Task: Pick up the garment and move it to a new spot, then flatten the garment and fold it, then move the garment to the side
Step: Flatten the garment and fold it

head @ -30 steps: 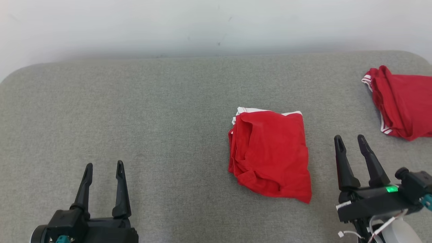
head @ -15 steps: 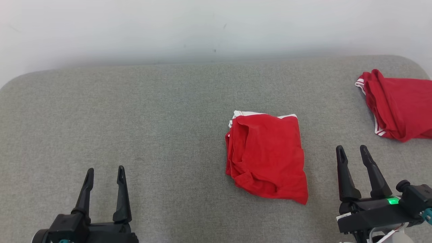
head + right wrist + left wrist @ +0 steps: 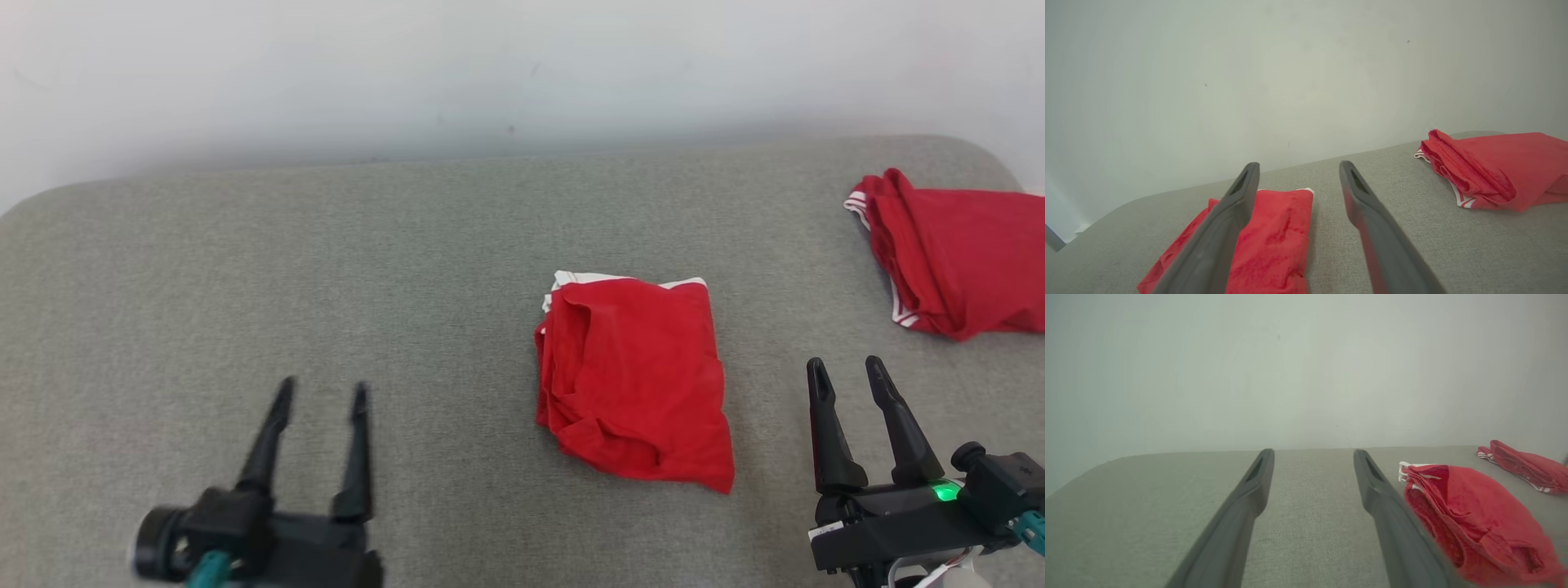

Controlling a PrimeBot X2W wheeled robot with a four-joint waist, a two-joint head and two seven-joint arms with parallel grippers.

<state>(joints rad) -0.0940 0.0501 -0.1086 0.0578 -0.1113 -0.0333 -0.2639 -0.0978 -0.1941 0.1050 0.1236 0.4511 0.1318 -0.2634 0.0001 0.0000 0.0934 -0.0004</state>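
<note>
The folded red garment (image 3: 633, 380) lies on the grey tabletop (image 3: 326, 269), a little toward 3 o'clock from its middle. Its long axis runs 12 to 6 with a slight lean, roughly in line with the fingers of both claws. From the right claw (image 3: 844, 363) it sits at about 9 o'clock and near. From the left claw (image 3: 322, 388) it sits at about 3 o'clock and clearly farther off, so the right arm looks better placed to reach it. Both claws hang spread wide with nothing between their fingers.

The cloth is a soft, matte knit, rumpled along its 9 o'clock side, with white trim showing at the 12 o'clock edge and a loose corner trailing toward 5 o'clock. A second red garment (image 3: 955, 253), also white-trimmed, rests well apart at the tabletop's 2 o'clock corner. The tabletop cover is a coarse woven fabric with rounded corners, set against a plain pale wall (image 3: 490, 65).
</note>
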